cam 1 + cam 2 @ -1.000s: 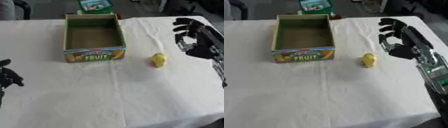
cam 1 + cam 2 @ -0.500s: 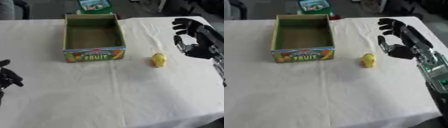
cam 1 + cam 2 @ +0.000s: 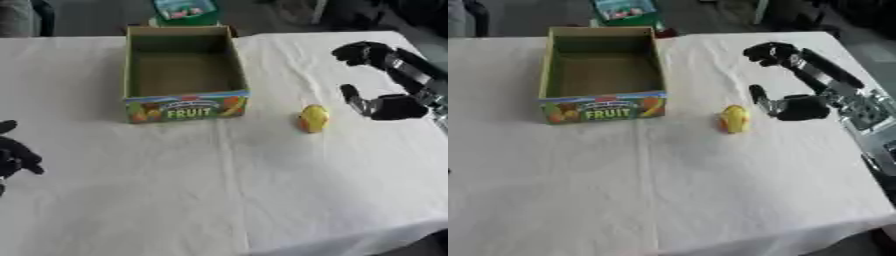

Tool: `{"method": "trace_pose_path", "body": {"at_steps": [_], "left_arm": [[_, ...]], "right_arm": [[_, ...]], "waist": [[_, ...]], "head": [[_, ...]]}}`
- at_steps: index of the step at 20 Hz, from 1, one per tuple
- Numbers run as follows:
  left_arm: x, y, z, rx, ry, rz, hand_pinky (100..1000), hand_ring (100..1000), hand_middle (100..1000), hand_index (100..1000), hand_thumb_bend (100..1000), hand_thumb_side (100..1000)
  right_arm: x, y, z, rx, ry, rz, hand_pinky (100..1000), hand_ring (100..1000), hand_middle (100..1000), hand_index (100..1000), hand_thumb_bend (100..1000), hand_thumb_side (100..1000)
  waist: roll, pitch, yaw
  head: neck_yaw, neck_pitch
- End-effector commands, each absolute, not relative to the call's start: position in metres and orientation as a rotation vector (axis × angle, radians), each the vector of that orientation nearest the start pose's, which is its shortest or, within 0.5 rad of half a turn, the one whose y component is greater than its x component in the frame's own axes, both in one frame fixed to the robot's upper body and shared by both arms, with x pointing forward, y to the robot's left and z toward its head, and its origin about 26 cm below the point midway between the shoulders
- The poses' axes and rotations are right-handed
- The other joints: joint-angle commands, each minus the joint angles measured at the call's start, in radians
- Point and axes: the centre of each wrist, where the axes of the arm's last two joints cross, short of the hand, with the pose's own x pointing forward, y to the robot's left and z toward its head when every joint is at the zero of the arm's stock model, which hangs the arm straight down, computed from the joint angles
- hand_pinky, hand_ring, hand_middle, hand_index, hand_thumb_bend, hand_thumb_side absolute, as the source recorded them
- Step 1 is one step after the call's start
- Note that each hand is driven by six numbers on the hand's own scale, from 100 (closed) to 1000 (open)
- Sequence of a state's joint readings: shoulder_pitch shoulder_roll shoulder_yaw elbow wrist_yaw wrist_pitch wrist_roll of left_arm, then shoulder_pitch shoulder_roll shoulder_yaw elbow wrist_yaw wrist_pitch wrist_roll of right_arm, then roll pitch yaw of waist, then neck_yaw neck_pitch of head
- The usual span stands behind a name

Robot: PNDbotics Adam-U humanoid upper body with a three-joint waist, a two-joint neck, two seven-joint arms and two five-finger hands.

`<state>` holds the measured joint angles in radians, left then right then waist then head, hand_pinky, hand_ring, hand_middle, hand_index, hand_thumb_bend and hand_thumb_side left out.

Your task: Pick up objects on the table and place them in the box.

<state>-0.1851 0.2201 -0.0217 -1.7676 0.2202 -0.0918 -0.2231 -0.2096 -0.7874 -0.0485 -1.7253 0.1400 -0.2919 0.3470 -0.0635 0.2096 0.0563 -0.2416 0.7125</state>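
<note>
Beside box [image 3: 184,75]: yellow fruit [image 3: 312,118] (orange-tinged).

Worktop [image 3: 175,190] under white cloth, faint fold creases running across; near edge drops off at 5 o'clock; dark floor beyond far edge, 12 o'clock; green open bin with pale and pink things inside on floor past far edge, 12 o'clock, tilted; dark blurred shapes at 1 to 2 o'clock, unidentifiable.
</note>
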Motion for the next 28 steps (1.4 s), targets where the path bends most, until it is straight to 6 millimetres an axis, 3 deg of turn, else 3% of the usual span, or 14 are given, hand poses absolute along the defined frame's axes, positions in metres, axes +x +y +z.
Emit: {"method": "trace_pose_path", "body": {"at_steps": [1, 4, 17, 28], "left_arm": [[0.313, 0.265, 0.108, -0.242, -2.019, -0.349, 465, 521, 475, 812, 129, 705], [0.313, 0.264, 0.108, -0.245, -2.019, -0.352, 466, 521, 475, 812, 129, 706], [0.313, 0.263, 0.108, -0.248, -2.019, -0.357, 466, 521, 475, 812, 127, 707], [0.313, 0.263, 0.108, -0.253, -2.019, -0.359, 466, 522, 476, 813, 123, 709]], "right_arm": [[0.314, -0.392, 0.2, -0.549, -1.787, 1.349, 913, 923, 884, 920, 100, 209], [0.32, -0.393, 0.192, -0.536, -1.707, 1.427, 928, 931, 889, 917, 100, 260], [0.331, -0.392, 0.163, -0.628, -1.478, 1.726, 1000, 981, 930, 927, 100, 310], [0.342, -0.41, 0.143, -0.888, -1.403, 1.656, 1000, 993, 933, 923, 100, 374]], "waist": [[0.0, -0.015, 0.002], [-0.001, -0.015, 0.007], [-0.001, -0.014, 0.015], [0.003, -0.015, 0.019]], "head": [[-0.006, 0.007], [-0.009, 0.007], [-0.016, 0.005], [-0.017, 0.002]]}}
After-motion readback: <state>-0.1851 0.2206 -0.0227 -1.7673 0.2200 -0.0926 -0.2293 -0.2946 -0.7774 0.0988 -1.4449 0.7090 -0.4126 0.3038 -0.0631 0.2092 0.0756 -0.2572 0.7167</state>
